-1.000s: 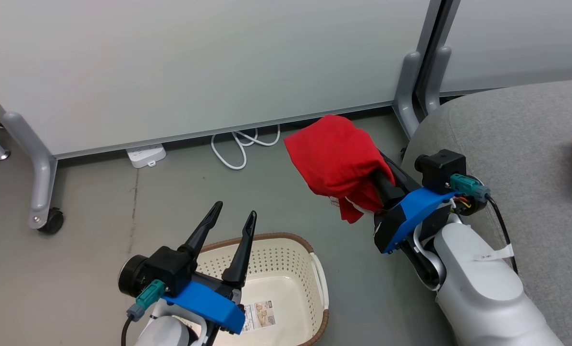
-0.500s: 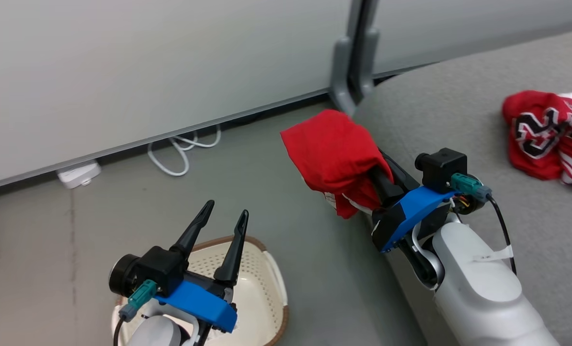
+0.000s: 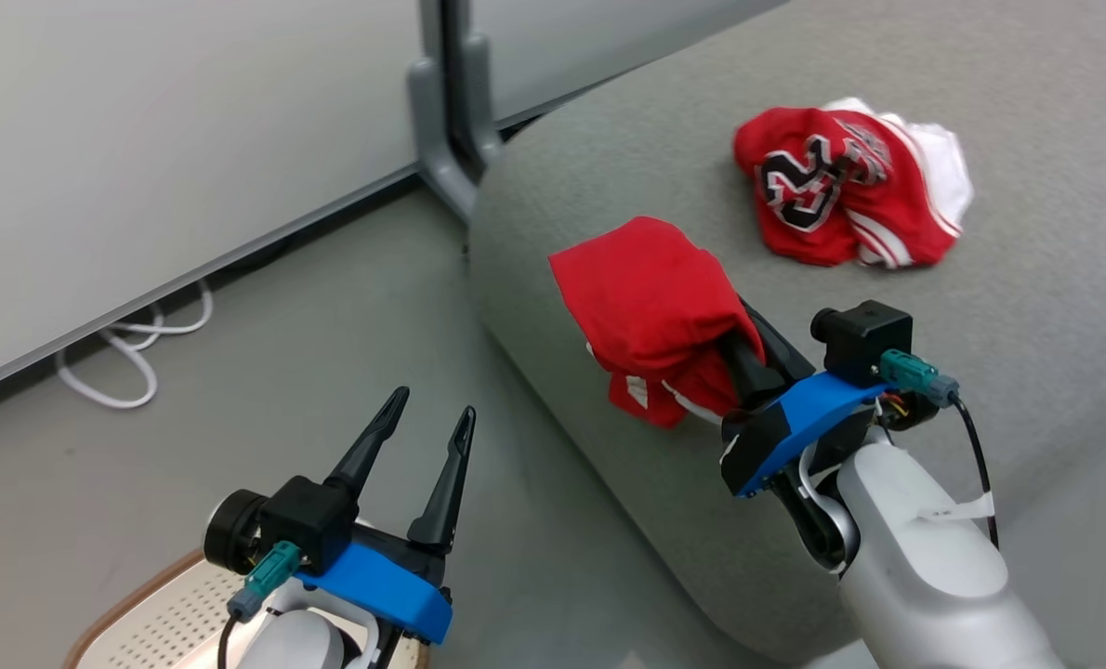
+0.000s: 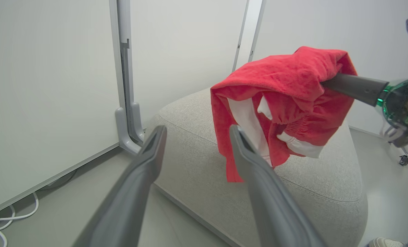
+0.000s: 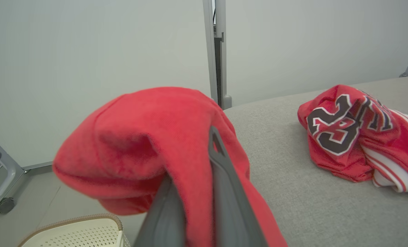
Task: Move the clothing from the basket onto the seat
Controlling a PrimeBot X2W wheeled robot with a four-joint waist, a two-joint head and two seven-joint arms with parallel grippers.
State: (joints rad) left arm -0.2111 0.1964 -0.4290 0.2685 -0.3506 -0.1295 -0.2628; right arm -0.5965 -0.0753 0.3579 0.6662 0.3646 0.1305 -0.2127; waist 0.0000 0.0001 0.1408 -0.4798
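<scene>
My right gripper (image 3: 702,321) is shut on a red garment with white trim (image 3: 655,311), which hangs over the near edge of the grey seat (image 3: 1027,269). The same red garment (image 4: 279,99) shows in the left wrist view and drapes over my right fingers (image 5: 221,171) in the right wrist view. A red jersey with black-and-white lettering (image 3: 841,186) lies crumpled on the seat, further back. My left gripper (image 3: 423,427) stands open and holds nothing, above a corner of the cream basket (image 3: 144,618) at the lower left.
White partition panels on grey legs (image 3: 451,139) stand behind the seat's left end. A white cable (image 3: 135,358) loops on the grey floor by the panel's foot. A wheeled partition foot (image 5: 1,192) stands near the basket (image 5: 77,233) in the right wrist view.
The head camera has swung right: the seat and the jersey now lie near the middle, the basket has slid to the lower-left corner. Both grippers keep their poses; the held garment now hangs over the seat.
</scene>
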